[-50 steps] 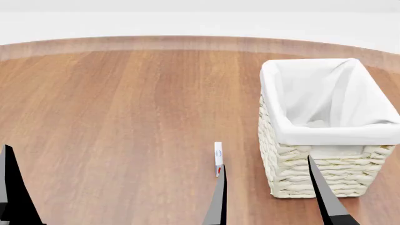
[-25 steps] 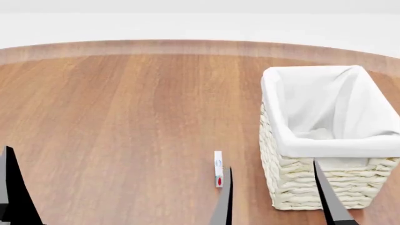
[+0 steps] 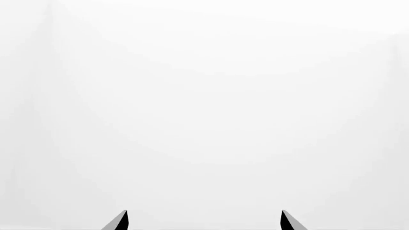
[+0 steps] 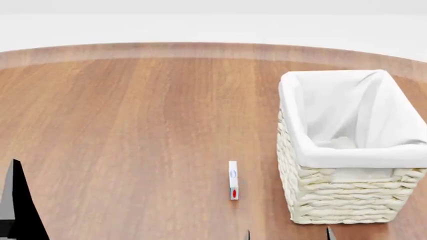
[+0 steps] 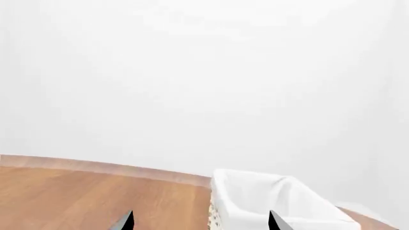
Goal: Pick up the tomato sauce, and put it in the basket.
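The tomato sauce can shows in no view. The basket, woven of cream rope with a white cloth lining, stands upright at the right of the wooden table; its inside shows only lining. It also shows in the right wrist view. My right gripper is open and empty, with only its two tips showing at the bottom edge, in front of the basket; its tips stand wide apart in the right wrist view. My left gripper is open and empty, facing blank white. One of its fingers shows at the bottom left.
A thin upright white slab with a blue mark and a red mark stands on the table just left of the basket. The table's curved far edge runs along the back, with white beyond it.
The right gripper's fingers have dropped almost out of the head view's bottom edge. The head view tilted a little earlier on, so the basket sits lower. The left finger shifted slightly right.
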Robot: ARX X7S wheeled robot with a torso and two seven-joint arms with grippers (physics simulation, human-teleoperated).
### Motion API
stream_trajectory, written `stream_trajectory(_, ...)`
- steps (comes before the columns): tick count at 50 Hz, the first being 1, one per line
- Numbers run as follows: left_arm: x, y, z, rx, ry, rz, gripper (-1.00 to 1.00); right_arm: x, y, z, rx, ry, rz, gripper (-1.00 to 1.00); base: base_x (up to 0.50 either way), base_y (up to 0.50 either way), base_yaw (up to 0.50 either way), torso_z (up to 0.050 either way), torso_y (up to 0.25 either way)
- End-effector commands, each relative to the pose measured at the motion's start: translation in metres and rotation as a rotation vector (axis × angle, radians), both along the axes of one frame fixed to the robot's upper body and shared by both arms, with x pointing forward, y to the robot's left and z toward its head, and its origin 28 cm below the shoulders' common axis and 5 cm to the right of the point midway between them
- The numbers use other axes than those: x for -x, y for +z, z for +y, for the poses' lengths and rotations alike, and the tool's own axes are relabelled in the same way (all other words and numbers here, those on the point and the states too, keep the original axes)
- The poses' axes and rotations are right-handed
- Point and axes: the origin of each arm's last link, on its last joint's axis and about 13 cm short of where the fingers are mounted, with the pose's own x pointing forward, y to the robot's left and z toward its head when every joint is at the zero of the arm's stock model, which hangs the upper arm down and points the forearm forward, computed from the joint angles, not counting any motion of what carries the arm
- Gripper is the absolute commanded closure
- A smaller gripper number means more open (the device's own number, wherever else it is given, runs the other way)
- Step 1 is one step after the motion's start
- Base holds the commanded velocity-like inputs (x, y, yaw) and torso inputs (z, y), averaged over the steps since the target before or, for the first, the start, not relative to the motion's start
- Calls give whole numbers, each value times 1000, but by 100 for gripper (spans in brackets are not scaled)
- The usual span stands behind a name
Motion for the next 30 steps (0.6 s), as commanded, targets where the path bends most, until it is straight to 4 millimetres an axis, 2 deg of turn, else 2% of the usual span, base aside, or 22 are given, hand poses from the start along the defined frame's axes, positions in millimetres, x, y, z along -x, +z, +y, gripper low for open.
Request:
stream_trajectory(1,0,-2,-1,-2,-8,6,-100,15,-22,-3,-11,-30,122,-100,0,0,0,0,0)
stream_trajectory(17,-2,-7,0,-9,3,19,-100,16,-67,-3,3,-28,303,-100,0,0,0,0,0)
stream_trajectory(30,-3,-7,0,-13,4,22,-100,22,-74,-3,-37,-26,351,-100,0,0,0,0,0)
